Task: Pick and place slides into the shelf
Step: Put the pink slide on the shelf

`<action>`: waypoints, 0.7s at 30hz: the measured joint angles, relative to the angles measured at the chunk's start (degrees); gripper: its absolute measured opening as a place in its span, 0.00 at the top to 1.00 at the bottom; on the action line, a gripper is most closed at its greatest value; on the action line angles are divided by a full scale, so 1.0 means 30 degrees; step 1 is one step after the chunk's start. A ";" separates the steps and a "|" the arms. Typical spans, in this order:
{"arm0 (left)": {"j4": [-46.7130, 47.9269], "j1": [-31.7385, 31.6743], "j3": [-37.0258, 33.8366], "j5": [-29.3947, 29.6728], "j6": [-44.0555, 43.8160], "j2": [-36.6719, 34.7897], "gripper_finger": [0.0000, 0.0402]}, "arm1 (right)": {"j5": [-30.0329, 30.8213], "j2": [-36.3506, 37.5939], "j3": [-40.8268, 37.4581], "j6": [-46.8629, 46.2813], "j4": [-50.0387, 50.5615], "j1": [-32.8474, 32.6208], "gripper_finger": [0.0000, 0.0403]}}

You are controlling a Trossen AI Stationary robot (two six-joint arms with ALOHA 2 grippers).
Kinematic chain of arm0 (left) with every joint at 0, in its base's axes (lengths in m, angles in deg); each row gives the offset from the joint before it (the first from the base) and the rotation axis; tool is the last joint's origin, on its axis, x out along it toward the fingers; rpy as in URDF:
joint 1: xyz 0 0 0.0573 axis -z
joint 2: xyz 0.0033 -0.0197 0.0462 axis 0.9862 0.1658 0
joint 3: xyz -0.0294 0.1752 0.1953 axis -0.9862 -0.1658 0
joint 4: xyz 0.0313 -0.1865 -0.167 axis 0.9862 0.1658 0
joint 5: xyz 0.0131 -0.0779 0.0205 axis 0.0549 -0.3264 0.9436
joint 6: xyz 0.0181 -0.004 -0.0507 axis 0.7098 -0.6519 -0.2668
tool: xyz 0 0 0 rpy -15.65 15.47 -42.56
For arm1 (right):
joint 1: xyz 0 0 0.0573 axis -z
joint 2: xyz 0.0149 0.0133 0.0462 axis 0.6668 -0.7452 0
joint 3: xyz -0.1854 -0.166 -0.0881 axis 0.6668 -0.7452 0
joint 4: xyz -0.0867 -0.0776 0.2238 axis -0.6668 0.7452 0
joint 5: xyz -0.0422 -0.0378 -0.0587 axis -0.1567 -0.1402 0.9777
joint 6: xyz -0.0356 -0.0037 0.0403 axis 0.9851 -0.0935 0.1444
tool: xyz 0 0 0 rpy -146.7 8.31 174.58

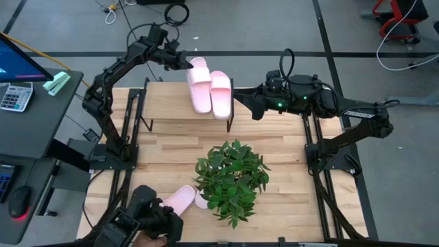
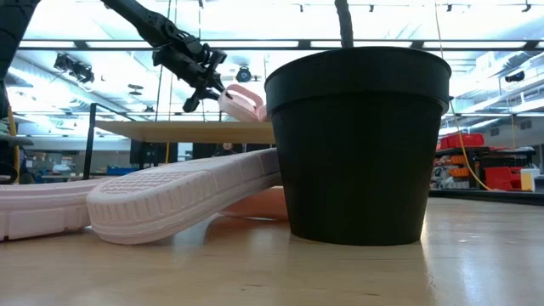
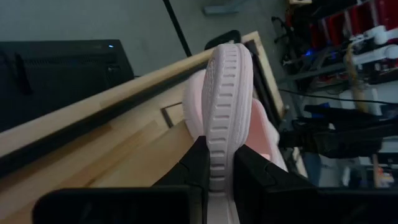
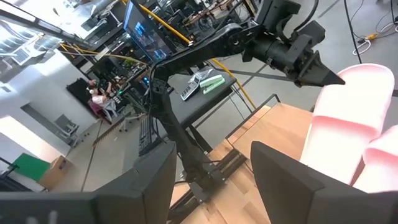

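- The left arm reached up and across to the far side of the table (image 1: 171, 147).
- Its left gripper (image 1: 184, 62) was at the far edge of the shelf (image 1: 164, 103).
- Its fingers (image 3: 196, 165) pinched the toe edge of one pink slide (image 1: 199, 86).
- In the left wrist view, the ribbed edge of that slide's sole stood up between the two dark fingers.
- That slide lay on the shelf with its toe end lifted a little, as the low view showed.
- A second slide (image 1: 221, 94) lay flat on the shelf, just beside the first one and touching it.
- Both were pale pink with a wide strap.
- The right arm stretched in from the right side.
- Its right gripper (image 1: 241, 101) was near the second slide, not touching it.
- Its fingers (image 4: 283, 171) were spread apart and held nothing.
- Another slide (image 1: 180, 200) lay on the near part of the table, beside the potted plant (image 1: 232, 178).
- In the low view it leaned against the black pot (image 2: 357, 144), sole facing out.
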 joint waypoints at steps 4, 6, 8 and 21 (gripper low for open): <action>0.0417 0.0028 0.0000 0.0657 0.0460 0.0000 0.88 | 0.0000 -0.0001 -0.0003 0.0000 0.0150 0.0003 0.47; 0.0507 -0.0068 0.0000 0.0657 0.0571 0.0000 0.88 | 0.0000 0.0002 -0.0004 0.0000 0.0259 0.0000 0.47; 0.0672 -0.0056 0.0000 0.0715 0.0908 0.0000 0.88 | 0.0000 0.0002 -0.0003 0.0000 0.0266 0.0000 0.47; 0.1319 0.0125 0.0000 0.1684 0.2504 0.0000 0.89 | 0.0007 0.0002 0.0003 0.0036 0.0273 0.0015 0.47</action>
